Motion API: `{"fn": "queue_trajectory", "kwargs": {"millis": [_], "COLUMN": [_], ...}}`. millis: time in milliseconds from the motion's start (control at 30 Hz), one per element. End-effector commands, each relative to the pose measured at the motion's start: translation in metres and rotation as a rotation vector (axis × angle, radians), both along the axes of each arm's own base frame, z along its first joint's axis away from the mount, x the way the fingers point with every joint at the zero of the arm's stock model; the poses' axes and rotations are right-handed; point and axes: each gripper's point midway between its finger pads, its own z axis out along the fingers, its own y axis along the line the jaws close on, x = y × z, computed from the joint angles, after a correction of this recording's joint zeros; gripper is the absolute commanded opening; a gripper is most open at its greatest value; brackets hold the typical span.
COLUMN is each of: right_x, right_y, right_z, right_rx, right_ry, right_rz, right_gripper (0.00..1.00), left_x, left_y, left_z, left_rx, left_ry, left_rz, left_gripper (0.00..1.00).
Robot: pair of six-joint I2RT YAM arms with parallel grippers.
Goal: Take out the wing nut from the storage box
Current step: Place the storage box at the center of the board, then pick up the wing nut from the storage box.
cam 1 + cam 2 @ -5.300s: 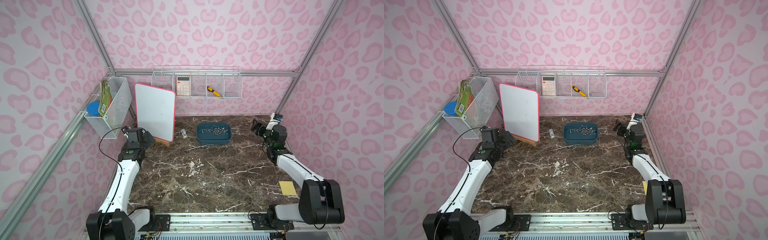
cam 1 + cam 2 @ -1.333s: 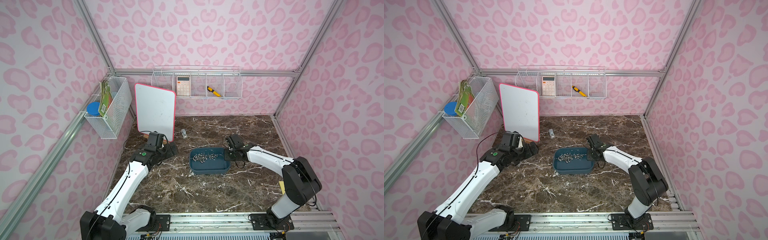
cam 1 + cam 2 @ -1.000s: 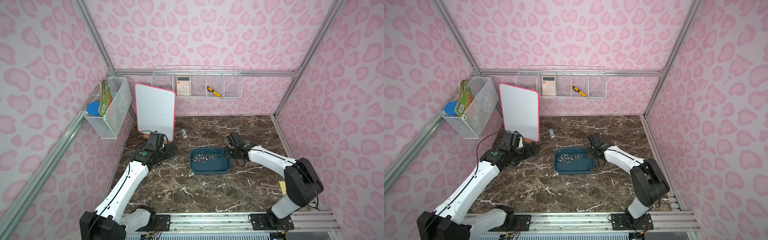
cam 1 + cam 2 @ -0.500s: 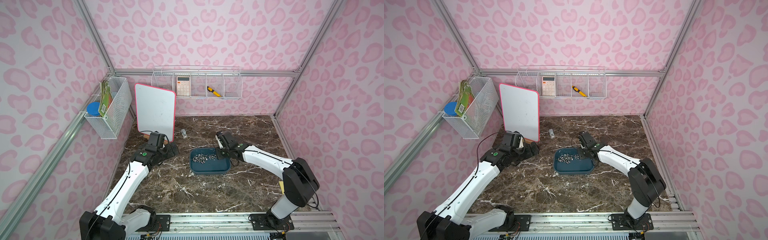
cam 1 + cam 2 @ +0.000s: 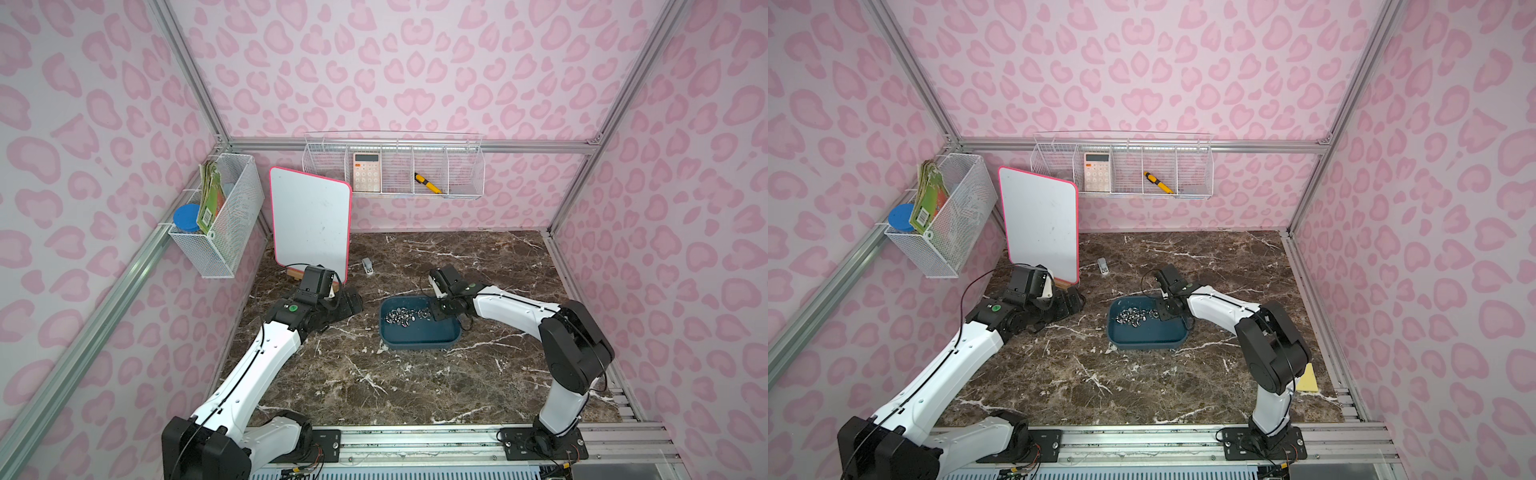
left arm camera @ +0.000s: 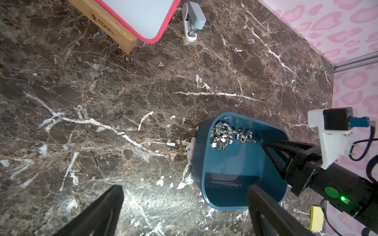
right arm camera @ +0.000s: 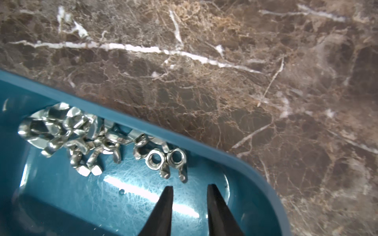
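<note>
Box (image 7: 61, 194) — teal, on table (image 7: 245, 81). Wing nuts (image 7: 81, 132) heaped against one wall; nearest nut (image 7: 176, 159) just ahead of right claw (image 7: 189, 190), seemingly untouched. Its tips narrowly parted, pinching nothing. Left claw (image 6: 185, 190) — spread wide, beside box.

A pink-rimmed whiteboard (image 5: 309, 224) is propped left of centre on the marble worktop (image 5: 415, 382), a grey stapler (image 5: 367, 266) laid just beside it. A calculator (image 5: 367, 171) and a yellow tool (image 5: 428, 183) are held in the wire basket (image 5: 467, 178) at upper centre — a blue-lidded jar (image 5: 186, 216) in the mesh basket (image 5: 237, 232) at left.
</note>
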Motion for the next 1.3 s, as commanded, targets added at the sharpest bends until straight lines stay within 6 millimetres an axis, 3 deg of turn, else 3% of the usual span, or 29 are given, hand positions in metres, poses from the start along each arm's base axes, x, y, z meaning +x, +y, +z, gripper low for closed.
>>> {"fn": "queue_trajectory", "kwargs": {"millis": [0,733,1067,1267], "right_x": [-0.001,0.003,0.004,0.0], "right_y": [0.004,0.011,0.014,0.014], "right_z": [-0.003,-0.027,-0.023,-0.002], "right_rx": [-0.002,-0.059,-0.059,-0.049], "right_ry": [0.019,0.058,0.049,0.022], "right_rz": [0.031,0.054,0.057,0.048], "right_gripper": [0.31,0.28,0.07,0.0], "left_x": [0.003,0.006,0.005,0.003], "left_y": [-0.001,-0.001,-0.001,-0.001], "left_z": [0.001,-0.001,0.0,0.002], "left_rx": [0.004,0.016,0.016,0.009], "left_ry": [-0.009,-0.007,-0.01,-0.015], "left_rz": [-0.01,-0.013,-0.014,-0.015], "left_gripper": [0.99,0.99,0.99,0.99]}}
